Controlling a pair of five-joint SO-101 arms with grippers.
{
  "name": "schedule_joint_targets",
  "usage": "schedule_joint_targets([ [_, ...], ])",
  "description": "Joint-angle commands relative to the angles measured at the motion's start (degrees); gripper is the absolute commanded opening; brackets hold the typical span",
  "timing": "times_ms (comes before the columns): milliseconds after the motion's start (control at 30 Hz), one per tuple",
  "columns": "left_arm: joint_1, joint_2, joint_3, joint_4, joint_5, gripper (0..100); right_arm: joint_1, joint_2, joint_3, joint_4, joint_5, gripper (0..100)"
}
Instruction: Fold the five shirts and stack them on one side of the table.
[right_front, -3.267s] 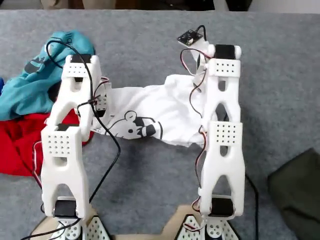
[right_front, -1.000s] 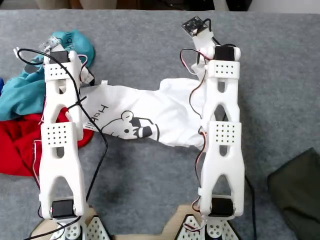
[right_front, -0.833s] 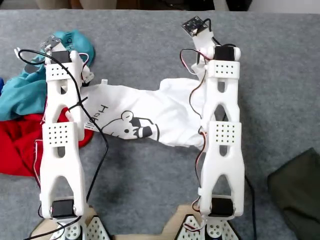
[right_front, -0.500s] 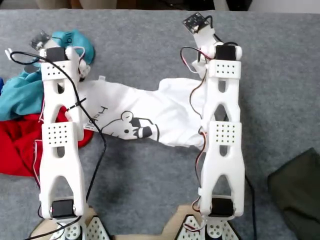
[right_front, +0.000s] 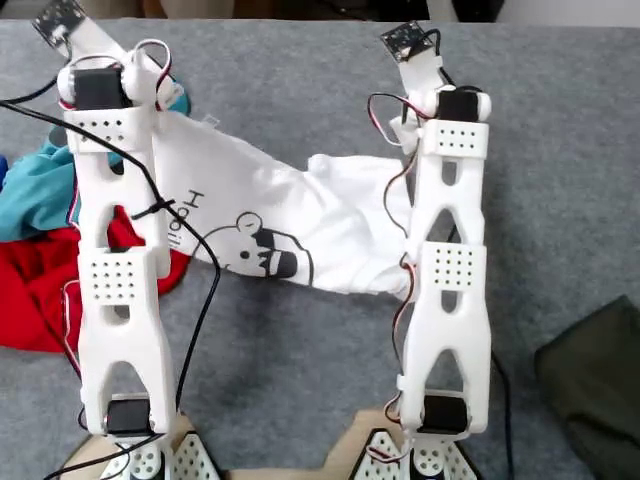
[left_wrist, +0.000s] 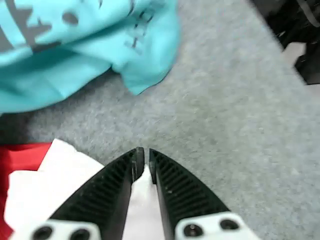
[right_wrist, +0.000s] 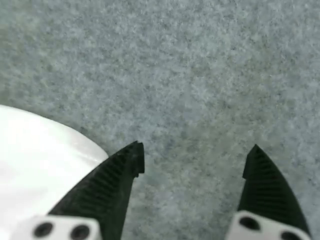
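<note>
Across the grey table (right_front: 300, 60) a white shirt (right_front: 300, 215) with a cartoon print is spread between the arms. One corner is clamped in the left gripper (left_wrist: 142, 157), near the teal shirt (left_wrist: 75, 45) and the red shirt (right_front: 30, 280). The right gripper (right_wrist: 195, 160) is held apart at the white shirt's other edge. A dark green garment (right_front: 595, 380) is set well apart.

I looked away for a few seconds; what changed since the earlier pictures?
The left gripper, shut on the white printed shirt, pulled its corner toward the far edge of the table, stretching it. The right gripper opened and moved a little; the teal shirt, red shirt and dark green garment did not move.
</note>
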Motion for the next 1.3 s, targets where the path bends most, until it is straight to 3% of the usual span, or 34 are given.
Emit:
schedule_joint_targets([
  [0,0.53,-4.09,-1.76,0.53,-1.41,2,-3.82,-0.22,0.84,-0.26,-2.11,32.1],
  [233,0.00,-4.09,2.90,0.62,-2.81,2,-9.36,-0.31,6.46,1.93,-4.75,32.1],
  [533,0.44,-4.09,4.04,0.62,-3.60,2,-9.01,-0.04,6.46,7.47,-13.71,31.6],
  [833,-0.09,-4.09,4.04,0.62,-5.27,2,-10.42,1.63,6.55,15.74,-14.42,0.9],
  [1000,-0.09,-4.09,4.04,0.62,-5.36,2,-10.42,1.27,8.84,15.91,-14.33,1.2],
  [1167,-0.18,-4.09,4.04,0.62,-7.47,2,-10.59,-4.97,22.20,15.91,-10.29,1.6],
  [1267,-0.79,-4.00,4.04,0.62,-7.74,2,-11.38,-8.13,28.70,15.65,-8.53,8.3],
])
